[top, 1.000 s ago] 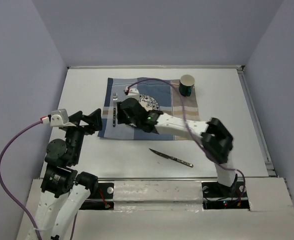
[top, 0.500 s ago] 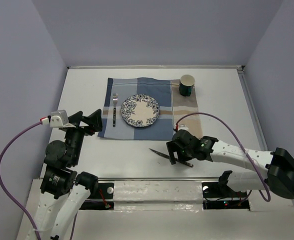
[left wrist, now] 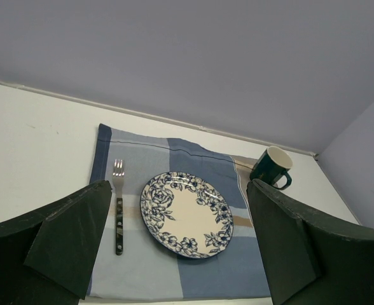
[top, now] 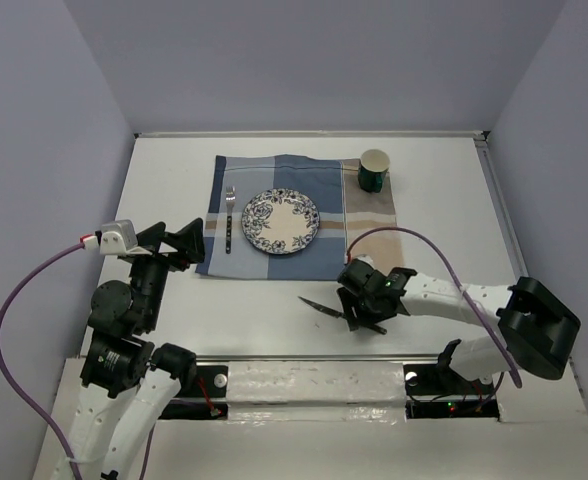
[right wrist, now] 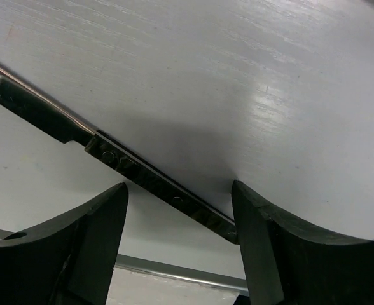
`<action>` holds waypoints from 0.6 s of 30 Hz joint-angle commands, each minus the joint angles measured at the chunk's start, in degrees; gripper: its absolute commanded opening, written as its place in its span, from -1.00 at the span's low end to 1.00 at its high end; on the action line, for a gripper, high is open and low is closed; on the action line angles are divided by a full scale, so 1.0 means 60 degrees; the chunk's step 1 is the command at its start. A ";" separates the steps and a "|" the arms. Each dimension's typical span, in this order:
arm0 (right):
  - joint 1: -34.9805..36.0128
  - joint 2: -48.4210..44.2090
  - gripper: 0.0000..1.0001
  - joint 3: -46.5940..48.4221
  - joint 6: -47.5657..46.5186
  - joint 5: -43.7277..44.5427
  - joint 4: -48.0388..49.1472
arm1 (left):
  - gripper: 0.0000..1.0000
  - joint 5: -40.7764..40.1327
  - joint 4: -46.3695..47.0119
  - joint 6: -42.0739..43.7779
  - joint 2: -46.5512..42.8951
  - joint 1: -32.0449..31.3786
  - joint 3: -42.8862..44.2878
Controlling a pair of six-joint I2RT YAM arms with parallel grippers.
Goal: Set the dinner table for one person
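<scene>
The dinner table (top: 444, 200), a large flat white matte tabletop, spreads under everything and fills the ground directly beneath the right pincer (top: 362, 312). That pincer hangs low over the table's near part, close to the front edge. Its two dark fingers (right wrist: 91, 235) stand apart, released, one on each side of a slim steel knife with a dark riveted handle (right wrist: 120, 159). The knife lies flat on the table, running slantwise through the gap. Whether the handle's end touches the farther finger cannot be told.

The left pincer (left wrist: 179, 184) hovers at the table's left side, spread wide with nothing between its fingers. It faces a blue-and-tan patchwork cloth placemat (top: 319, 175). On the placemat sit a round blue-flowered plate (top: 281, 221), a fork (top: 230, 225) just left of the plate, and a dark green mug (top: 373, 170) at the far right corner.
</scene>
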 commanded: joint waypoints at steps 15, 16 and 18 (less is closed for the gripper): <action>0.0564 0.0598 -0.62 0.0747 -0.1509 -0.3214 0.0634 | 0.98 0.0080 0.0531 0.0148 0.0058 0.0163 0.0063; 0.0667 0.0583 -0.75 0.0762 -0.1539 -0.3419 0.0606 | 0.98 0.0109 0.0531 0.0133 0.0058 0.0192 0.0063; 0.0668 0.0351 -1.00 0.0834 -0.1598 -0.3669 0.0547 | 0.98 0.0124 0.0516 0.0133 0.0058 0.0221 0.0048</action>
